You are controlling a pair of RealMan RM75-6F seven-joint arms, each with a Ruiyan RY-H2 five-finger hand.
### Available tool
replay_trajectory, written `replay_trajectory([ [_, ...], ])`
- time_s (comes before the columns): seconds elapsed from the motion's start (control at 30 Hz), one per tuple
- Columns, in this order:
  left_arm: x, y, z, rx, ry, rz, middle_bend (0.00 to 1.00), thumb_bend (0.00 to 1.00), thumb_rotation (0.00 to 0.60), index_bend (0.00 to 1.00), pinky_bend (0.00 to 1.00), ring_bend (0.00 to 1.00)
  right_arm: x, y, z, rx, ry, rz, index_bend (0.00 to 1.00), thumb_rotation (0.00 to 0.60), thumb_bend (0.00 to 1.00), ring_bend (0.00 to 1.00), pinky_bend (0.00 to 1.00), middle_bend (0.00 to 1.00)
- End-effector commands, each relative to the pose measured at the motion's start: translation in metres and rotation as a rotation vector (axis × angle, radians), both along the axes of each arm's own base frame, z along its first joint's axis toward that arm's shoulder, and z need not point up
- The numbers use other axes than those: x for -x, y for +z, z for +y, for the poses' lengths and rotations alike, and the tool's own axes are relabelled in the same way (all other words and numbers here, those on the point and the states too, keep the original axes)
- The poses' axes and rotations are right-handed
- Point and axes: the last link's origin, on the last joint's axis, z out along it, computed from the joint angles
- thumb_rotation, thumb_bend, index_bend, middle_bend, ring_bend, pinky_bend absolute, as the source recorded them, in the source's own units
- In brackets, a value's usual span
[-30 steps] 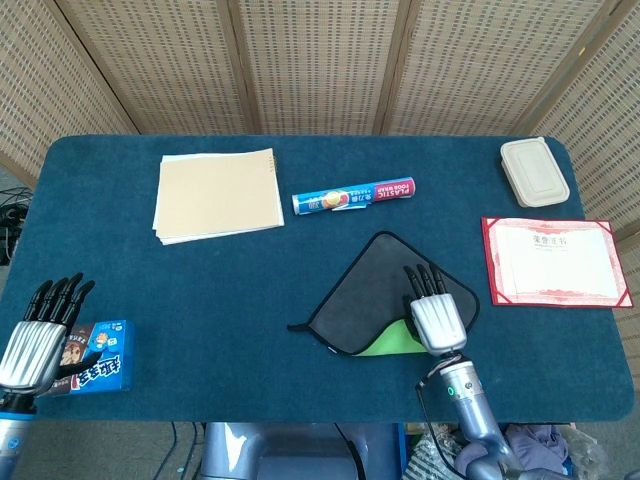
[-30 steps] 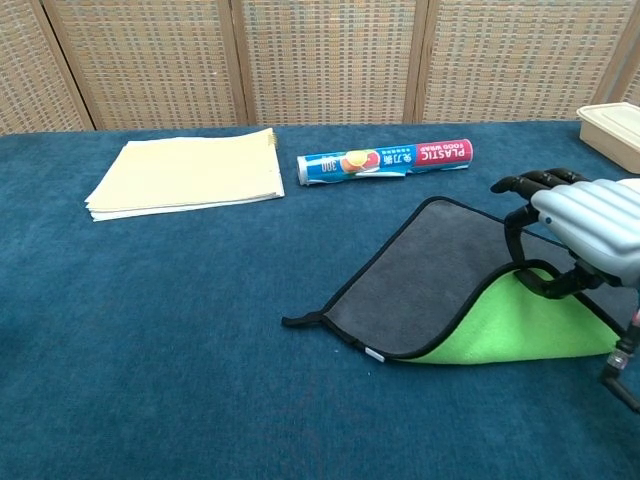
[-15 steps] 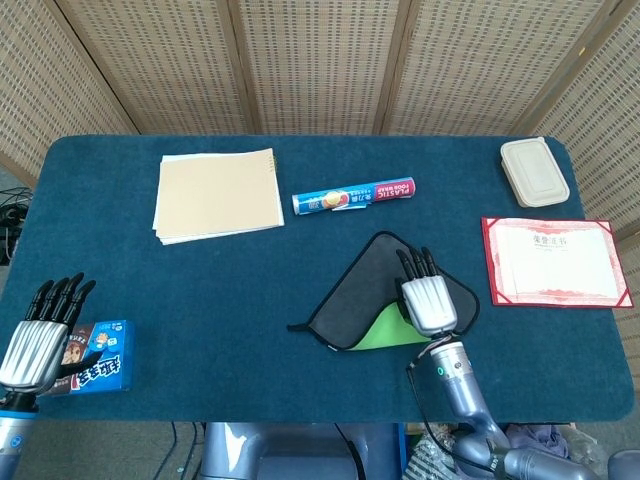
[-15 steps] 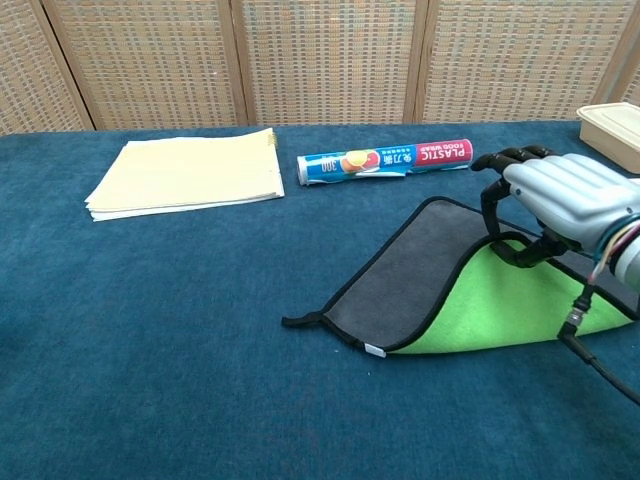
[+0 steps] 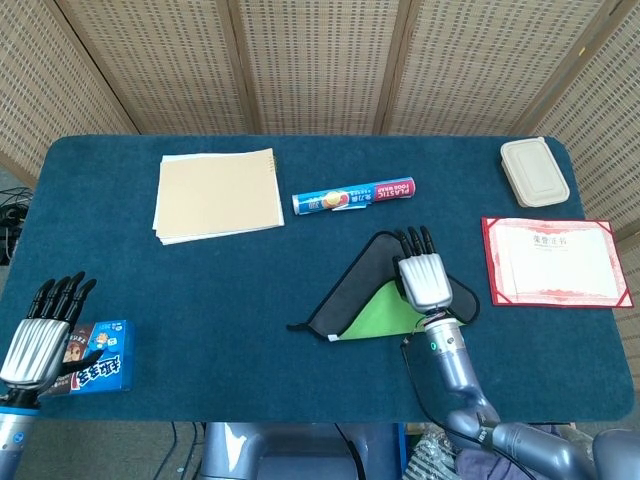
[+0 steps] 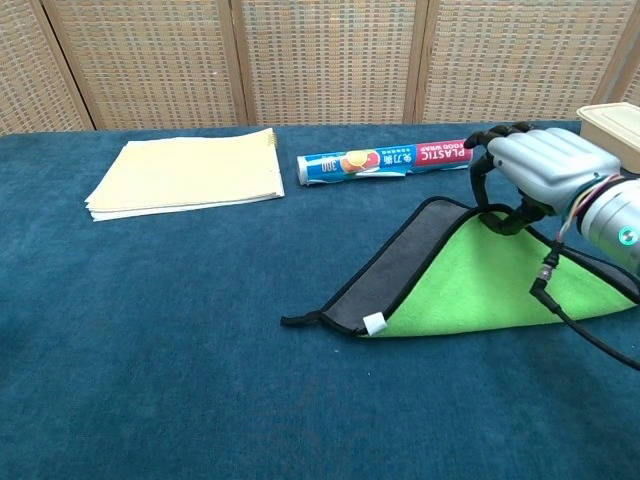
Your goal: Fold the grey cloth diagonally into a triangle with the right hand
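Grey cloth (image 6: pixel 395 268): soft, light, floppy. Right hand (image 6: pixel 535 170) pinches the folded-over corner at 12 o'clock; hold the hemmed edge. Left hand (image 5: pixel 38 335) idle, fingers apart.

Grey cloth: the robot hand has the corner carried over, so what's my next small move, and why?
Probably lower the right robot hand and lay the pinched corner down on the far corner of the grey cloth. The green underside already forms most of a triangle, but a grey strip shows along the left edge and the corner looks held just above it.
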Motion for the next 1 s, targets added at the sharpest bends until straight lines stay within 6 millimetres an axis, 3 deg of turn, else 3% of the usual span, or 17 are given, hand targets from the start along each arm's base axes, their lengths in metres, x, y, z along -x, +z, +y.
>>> replay_trajectory([
  [0.03,0.0,0.0,0.0,0.0,-0.001,0.0,0.0,0.12,0.6,0.0,0.0,0.0,0.0,-0.001,-0.008,0.0,-0.012,0.006,0.64,0.6,0.55,0.0,0.0,0.12],
  [0.67,-0.001,-0.003,0.0,0.006,-0.009,0.006,0.0,0.12,0.6,0.0,0.0,0.0,0.013,-0.008,-0.04,0.005,-0.097,0.038,0.64,0.6,0.55,0.0,0.0,0.12],
  [1.0,-0.001,-0.003,0.0,0.006,-0.006,0.009,0.0,0.12,0.6,0.0,0.0,0.0,0.004,-0.01,-0.047,0.008,-0.069,0.038,0.64,0.6,0.55,0.0,0.0,0.12],
])
